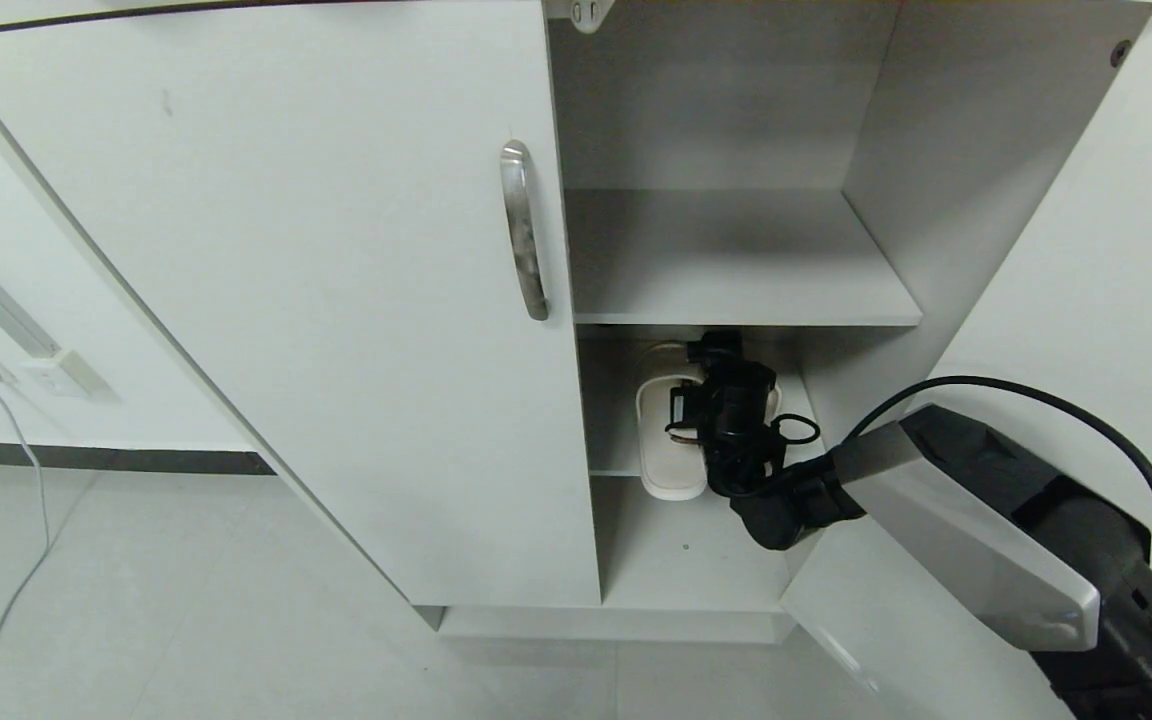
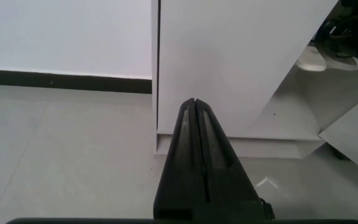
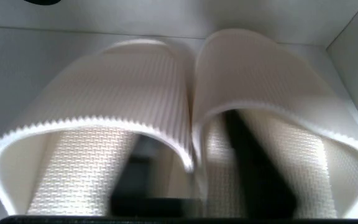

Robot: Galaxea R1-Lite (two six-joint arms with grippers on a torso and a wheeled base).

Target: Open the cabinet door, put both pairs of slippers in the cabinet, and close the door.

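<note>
The head camera looks forward and down from close in front of the cabinet, taking in its shut door and open compartments. The left wrist camera sits low, farther back, facing along the left gripper over the floor toward that door. The right wrist camera is close up against the slippers, which the head view sees in the lower compartment.

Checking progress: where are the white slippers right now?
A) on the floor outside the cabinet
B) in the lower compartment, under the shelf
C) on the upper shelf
B: the white slippers lie in the lower compartment, beneath the shelf of the open cabinet.
</note>
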